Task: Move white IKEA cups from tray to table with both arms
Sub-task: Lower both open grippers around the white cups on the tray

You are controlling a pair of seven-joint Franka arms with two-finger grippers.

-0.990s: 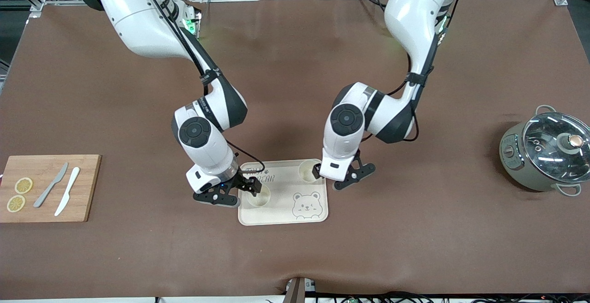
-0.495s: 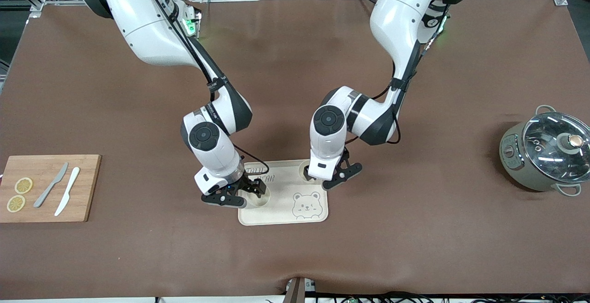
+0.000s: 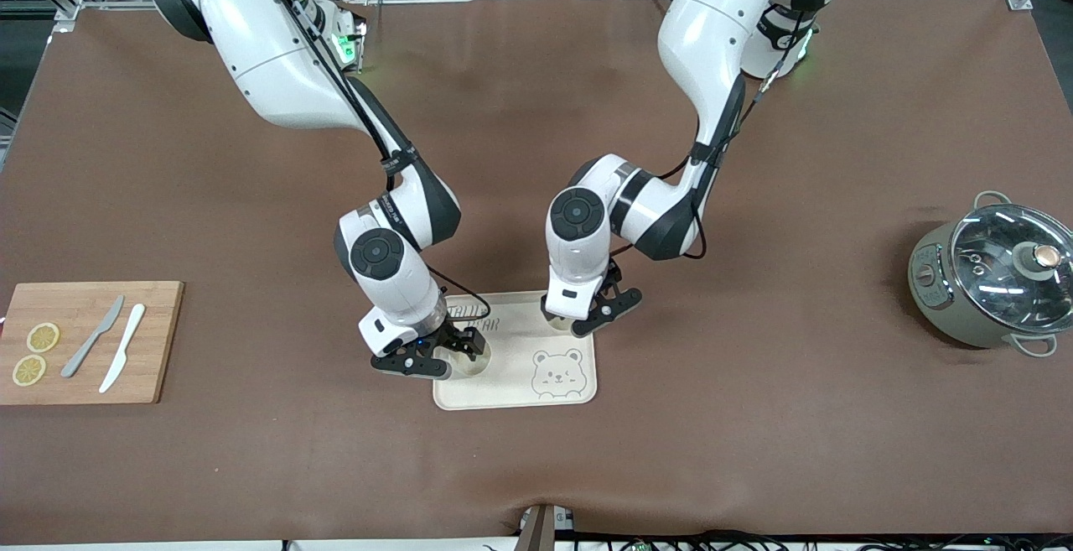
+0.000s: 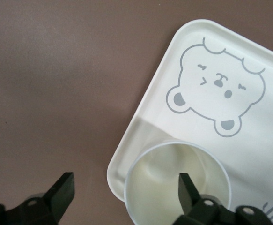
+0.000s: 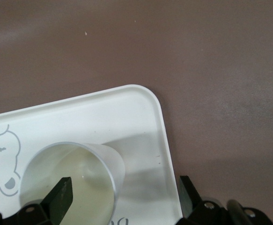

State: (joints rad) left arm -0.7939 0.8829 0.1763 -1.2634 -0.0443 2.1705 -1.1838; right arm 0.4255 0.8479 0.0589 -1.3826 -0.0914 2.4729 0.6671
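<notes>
Two white IKEA cups stand upright on a cream tray with a bear drawing. One cup is at the tray's corner toward the right arm's end. My right gripper is open astride its rim: one finger sits over the cup's inside, the other past the tray's edge. The second cup stands at the tray's corner farther from the front camera. My left gripper covers it in the front view. It is open, with one finger inside the cup and one over the table.
A wooden cutting board with lemon slices and two knives lies at the right arm's end. A grey pot with a glass lid stands at the left arm's end. Brown cloth covers the table.
The left gripper has moved toward the right arm's end, from beside the tray to over its cup. The right gripper has shifted slightly farther over its own cup.
</notes>
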